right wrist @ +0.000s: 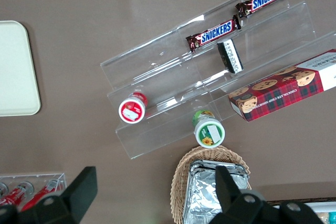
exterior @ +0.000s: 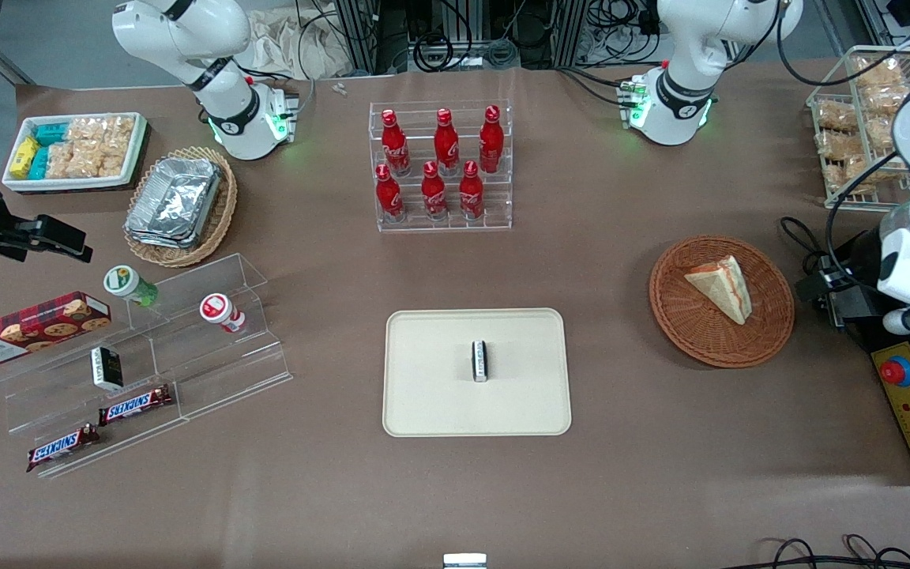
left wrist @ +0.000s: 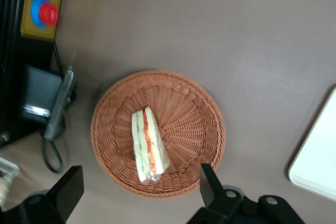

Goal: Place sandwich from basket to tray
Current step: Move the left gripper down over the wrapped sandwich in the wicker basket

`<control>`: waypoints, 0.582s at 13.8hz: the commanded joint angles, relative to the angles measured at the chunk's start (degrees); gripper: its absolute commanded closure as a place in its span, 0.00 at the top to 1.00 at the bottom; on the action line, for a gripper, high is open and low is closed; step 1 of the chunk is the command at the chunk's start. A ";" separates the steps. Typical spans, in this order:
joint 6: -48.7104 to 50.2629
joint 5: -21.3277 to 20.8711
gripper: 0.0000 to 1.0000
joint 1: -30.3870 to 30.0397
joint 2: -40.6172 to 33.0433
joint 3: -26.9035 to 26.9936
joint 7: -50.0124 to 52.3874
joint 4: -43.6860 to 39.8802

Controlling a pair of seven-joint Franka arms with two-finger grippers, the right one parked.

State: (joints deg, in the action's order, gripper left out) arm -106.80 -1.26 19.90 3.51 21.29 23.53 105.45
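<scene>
Above basket (left wrist: pixel 157 132): fingers (left wrist: pixel 210 184) wide apart, empty; sandwich (left wrist: pixel 148 144) inside.

Pale sandwich (left wrist: pixel 147 145) with red-green stripes, reddish-brown woven basket (left wrist: pixel 197 124), cream tray (exterior: pixel 423 395).

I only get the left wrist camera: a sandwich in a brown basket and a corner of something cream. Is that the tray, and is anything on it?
Observer: Yes, that is the tray. A small dark-and-white packet stands at its middle.
Operator: The open gripper hangs above the basket with the sandwich. What else is about?
Observer: A clear rack of six red bottles, farther from the front camera than the tray.
</scene>
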 commanded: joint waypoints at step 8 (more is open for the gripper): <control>-21.51 -0.59 0.98 0.49 -6.68 -0.20 16.45 26.64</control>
State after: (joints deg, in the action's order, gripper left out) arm -126.57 -1.26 20.11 -0.57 21.08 36.77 128.93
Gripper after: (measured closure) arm 0.018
